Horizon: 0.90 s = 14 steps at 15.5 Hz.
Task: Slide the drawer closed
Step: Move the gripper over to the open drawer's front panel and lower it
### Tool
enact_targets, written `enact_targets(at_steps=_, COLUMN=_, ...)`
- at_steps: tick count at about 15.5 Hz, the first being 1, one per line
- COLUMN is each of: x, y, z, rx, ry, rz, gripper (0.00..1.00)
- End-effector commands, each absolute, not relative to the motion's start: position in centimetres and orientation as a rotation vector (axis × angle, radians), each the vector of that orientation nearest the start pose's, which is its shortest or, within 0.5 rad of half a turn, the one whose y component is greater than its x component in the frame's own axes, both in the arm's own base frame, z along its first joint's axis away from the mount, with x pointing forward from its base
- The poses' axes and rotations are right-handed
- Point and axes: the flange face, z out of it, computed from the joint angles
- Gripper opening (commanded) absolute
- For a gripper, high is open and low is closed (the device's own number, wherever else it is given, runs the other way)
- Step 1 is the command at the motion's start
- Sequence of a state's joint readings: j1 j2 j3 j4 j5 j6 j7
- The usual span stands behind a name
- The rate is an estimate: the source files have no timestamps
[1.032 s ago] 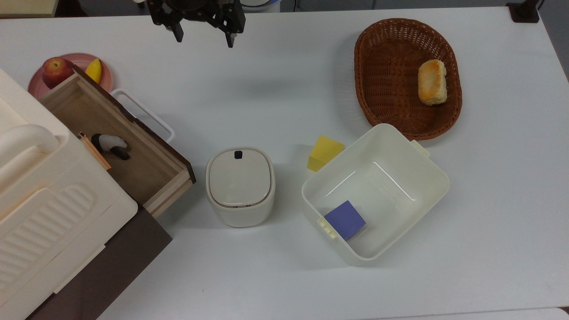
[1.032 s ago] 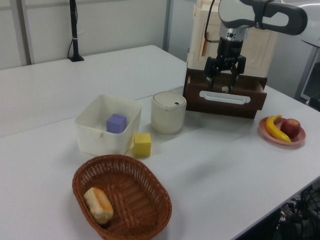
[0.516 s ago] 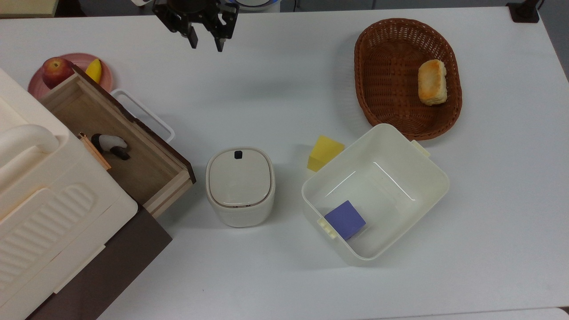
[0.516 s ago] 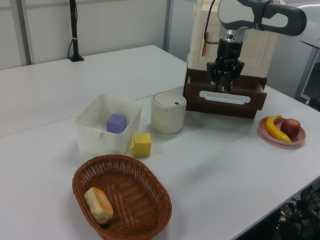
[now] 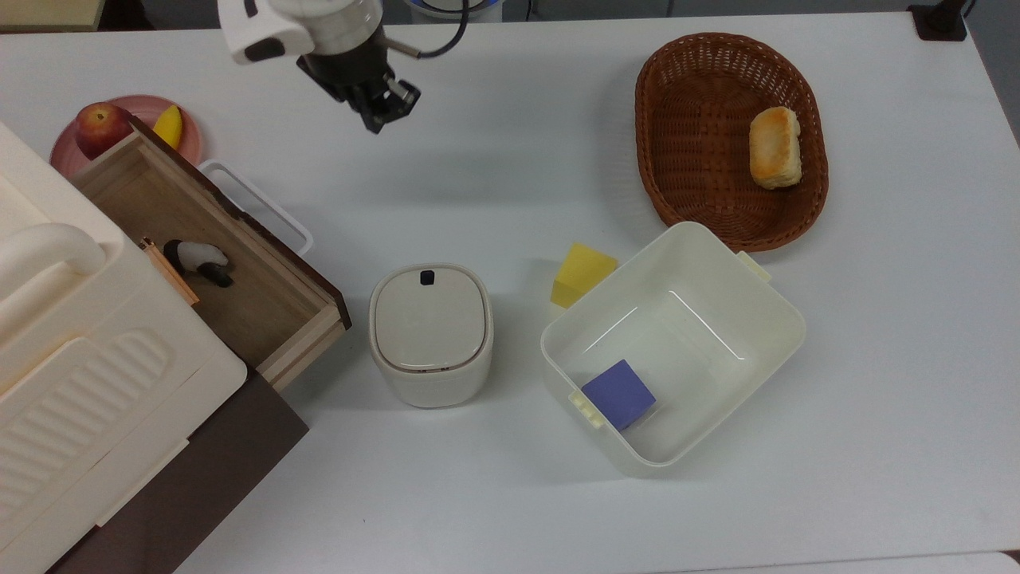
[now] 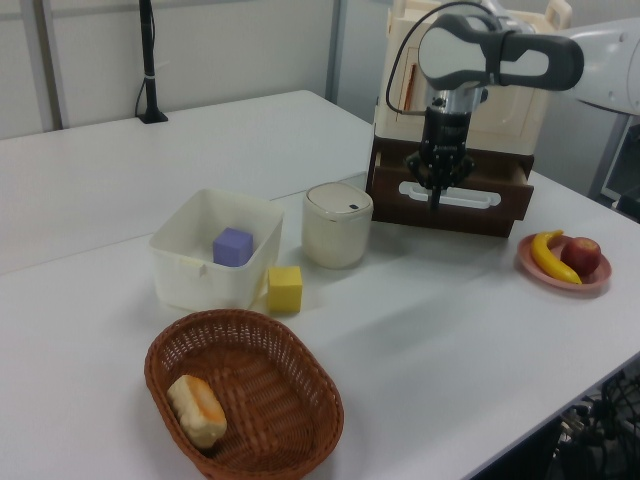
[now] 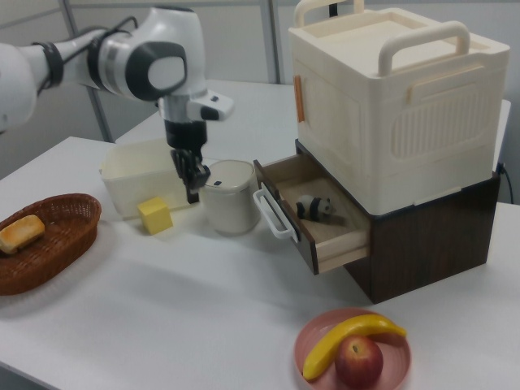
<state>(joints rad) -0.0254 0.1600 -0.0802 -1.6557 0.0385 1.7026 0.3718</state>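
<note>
The arm reaches over the white surface (image 5: 494, 510) with its gripper (image 5: 381, 108) pointing down, jaws together and holding nothing. In the top view the gripper is well apart from the drawer (image 5: 215, 247), toward the top view's right of the white handle (image 5: 259, 203). In the left view the gripper (image 6: 437, 190) overlaps the handle (image 6: 448, 194), so depth there cannot be judged. The drawer (image 7: 321, 219) stands pulled out of the dark base under the cream cabinet (image 7: 390, 97). The right view shows a small panda toy (image 7: 315, 208) lying inside it and the gripper (image 7: 193, 185) above the surface, beside the lidded white pot (image 7: 230, 195).
</note>
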Motion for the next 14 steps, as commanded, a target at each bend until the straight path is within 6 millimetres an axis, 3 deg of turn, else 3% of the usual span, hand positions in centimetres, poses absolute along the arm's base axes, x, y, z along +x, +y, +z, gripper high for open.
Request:
enact_targets(at_steps=1, x=60.1, y=-9.1, z=47.9, rx=-3.015, ry=0.876, rz=0.12, gripper=0.0)
enact_targets(at_steps=11, x=65.4, y=-17.5, z=42.9, rx=-3.096, ry=1.027, rz=-0.203, gripper=0.0)
enact_targets(at_steps=14, x=66.2, y=-18.8, z=44.3, rx=-3.095, ry=1.033, rz=-0.394, gripper=0.0)
